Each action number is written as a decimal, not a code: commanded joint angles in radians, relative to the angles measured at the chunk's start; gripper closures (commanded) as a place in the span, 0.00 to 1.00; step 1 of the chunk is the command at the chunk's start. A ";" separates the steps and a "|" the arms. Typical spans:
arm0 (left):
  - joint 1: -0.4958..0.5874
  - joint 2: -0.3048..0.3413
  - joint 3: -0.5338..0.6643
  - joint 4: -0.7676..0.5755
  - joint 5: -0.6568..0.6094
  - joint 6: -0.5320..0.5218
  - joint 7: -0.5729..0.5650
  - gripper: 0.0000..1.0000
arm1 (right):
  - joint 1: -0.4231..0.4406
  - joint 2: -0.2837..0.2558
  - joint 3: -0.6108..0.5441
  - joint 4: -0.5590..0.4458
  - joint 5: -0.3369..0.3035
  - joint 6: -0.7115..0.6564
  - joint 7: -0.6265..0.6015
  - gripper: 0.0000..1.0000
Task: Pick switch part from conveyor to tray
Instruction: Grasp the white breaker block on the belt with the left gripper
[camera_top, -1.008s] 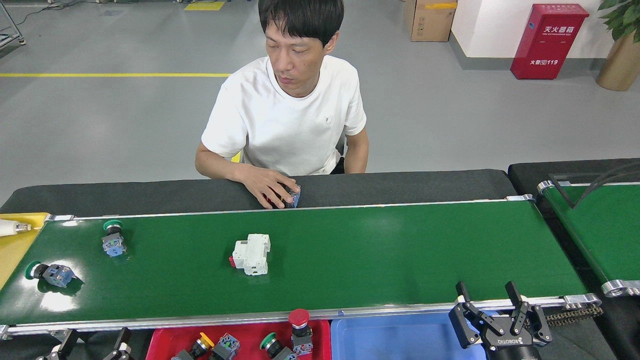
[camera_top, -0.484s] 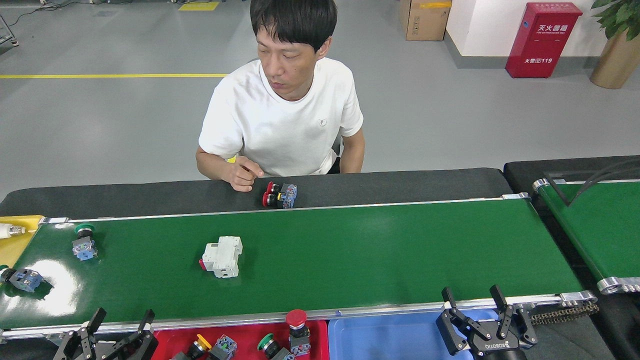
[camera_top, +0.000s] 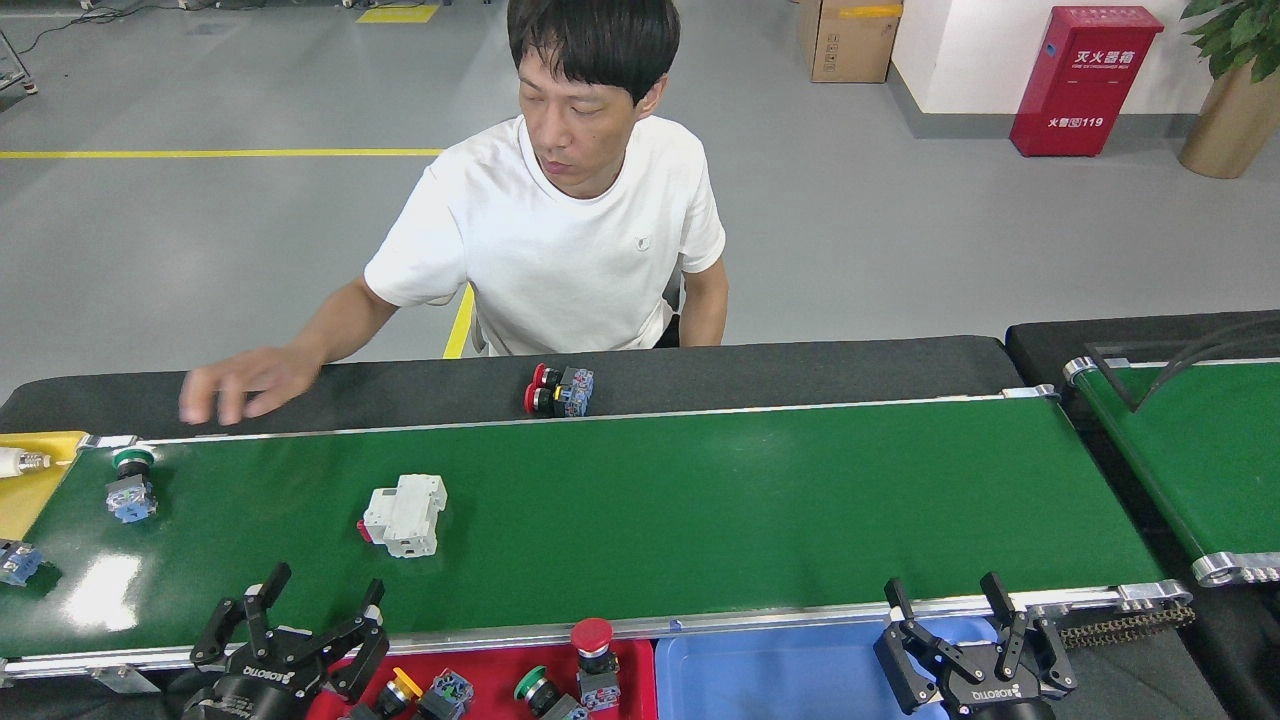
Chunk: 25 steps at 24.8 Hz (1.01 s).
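Both pincers stood released and empty at the near rail of the conveyor (camera_top: 700, 500): the left pincer (camera_top: 305, 618) hung over the belt's edge above the tray (camera_top: 640, 665), the right pincer (camera_top: 945, 605) above a blue bin (camera_top: 780, 675). On the belt lay a white breaker (camera_top: 404, 514) near the left pincer, a green-capped switch part (camera_top: 130, 484) far left, and another switch part (camera_top: 15, 562) at the frame's edge. A red-capped switch (camera_top: 596, 660) and others sat in the tray. A person's hand (camera_top: 240, 385) hovered over the black worktop (camera_top: 800, 370).
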 joint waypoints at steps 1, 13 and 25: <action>-0.036 0.006 -0.001 0.029 -0.004 0.018 0.003 0.00 | -0.005 -0.006 0.002 -0.011 -0.003 -0.004 0.004 0.01; -0.246 0.080 -0.001 0.288 -0.006 0.063 0.009 0.00 | -0.008 -0.001 0.004 -0.009 -0.004 -0.003 0.004 0.01; -0.199 0.152 -0.021 0.315 0.034 -0.017 0.072 0.89 | -0.019 0.016 0.036 -0.011 -0.003 -0.003 0.005 0.01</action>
